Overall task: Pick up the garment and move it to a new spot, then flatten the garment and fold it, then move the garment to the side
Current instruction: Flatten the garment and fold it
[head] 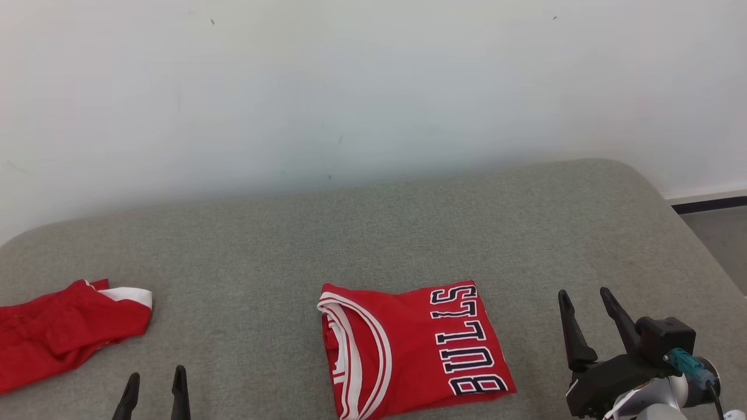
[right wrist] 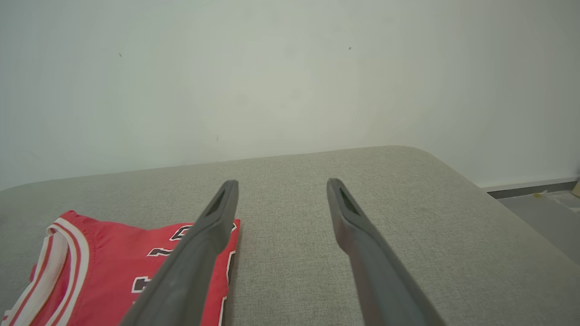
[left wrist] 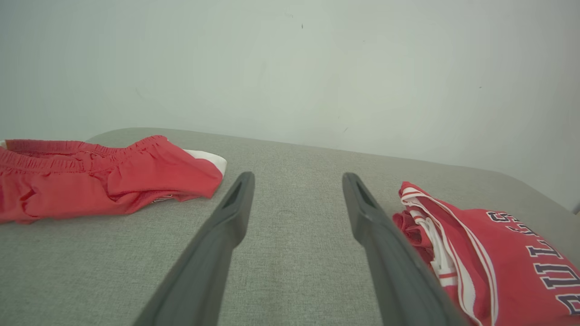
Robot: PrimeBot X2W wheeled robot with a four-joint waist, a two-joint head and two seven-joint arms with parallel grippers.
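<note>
A folded red basketball jersey (head: pixel 408 350) with white-and-navy trim and navy "BULLS" lettering lies flat near the front middle of a padded grey fabric-covered surface (head: pixel 373 233) with rounded corners. Its striped neckline edge faces the robot's left and the lettering runs along its right side. In the left wrist view the jersey (left wrist: pixel 498 262) sits just beside that arm's right-hand finger. In the right wrist view it (right wrist: pixel 113 262) lies partly behind the left-hand finger, and whether they touch cannot be told.

The left tool (head: pixel 156 373) stands at the lower left of the head view, its two dark fingers spread and released with nothing between them. Its own camera shows the left tool (left wrist: pixel 297 176) over bare grey fabric. The right tool (head: pixel 583 291) stands at the lower right, to the right of the jersey and apart from it, likewise spread wide and empty. Its wrist camera shows the right tool (right wrist: pixel 282 182) over bare fabric as well.

A crumpled pair of red shorts (head: pixel 64 332) with an elastic waistband and a white hem edge lies at the far left of the surface, well apart from the jersey; the left wrist view shows them (left wrist: pixel 90 181) too. A plain white wall (head: pixel 373 87) rises behind, and a strip of grey floor (head: pixel 721 233) shows at the right.
</note>
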